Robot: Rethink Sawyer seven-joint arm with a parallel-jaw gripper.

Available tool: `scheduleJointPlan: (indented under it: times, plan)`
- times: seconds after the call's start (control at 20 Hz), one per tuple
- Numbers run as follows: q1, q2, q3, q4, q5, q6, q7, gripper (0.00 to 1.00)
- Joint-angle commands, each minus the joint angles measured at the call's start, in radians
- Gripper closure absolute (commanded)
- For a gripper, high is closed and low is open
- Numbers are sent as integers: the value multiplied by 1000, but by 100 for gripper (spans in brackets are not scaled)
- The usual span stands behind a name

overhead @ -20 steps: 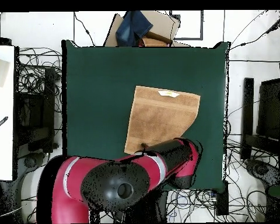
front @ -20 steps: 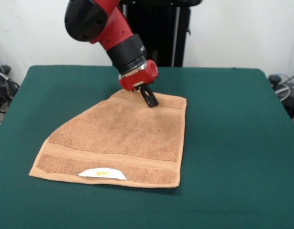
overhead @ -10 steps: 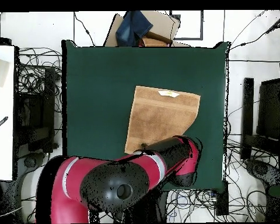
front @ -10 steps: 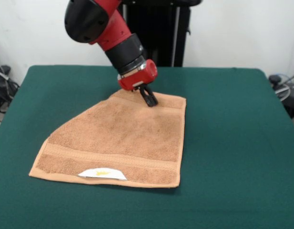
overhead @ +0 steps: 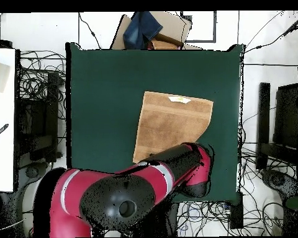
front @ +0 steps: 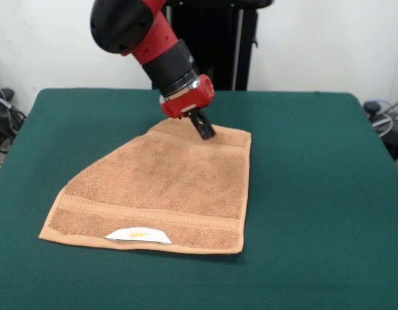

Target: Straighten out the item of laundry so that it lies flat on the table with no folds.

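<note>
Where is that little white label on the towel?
In the front view, the white label sits on the towel's near hem, left of middle, far from the gripper.

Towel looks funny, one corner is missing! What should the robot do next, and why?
Probably pull the tucked-under corner out sideways. In the front view the towel has a slanted left edge where a corner seems folded under, and the gripper sits at the far edge beside it. The rest lies flat on the table.

Bright, even indoor light; faint soft shadow under towel (front: 161, 187) edge; no glare, focus sharp.
</note>
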Motion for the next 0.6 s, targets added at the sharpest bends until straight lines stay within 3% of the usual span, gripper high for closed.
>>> scheduleJointPlan:
  times: [0.05,0.3,0.6]
  plan:
    - [-5,-58,113,-30,-62,5,107,100]
    - [-64,-57,142,-62,-61,10,73,100]
    - [-141,31,202,-150,32,98,-82,100]
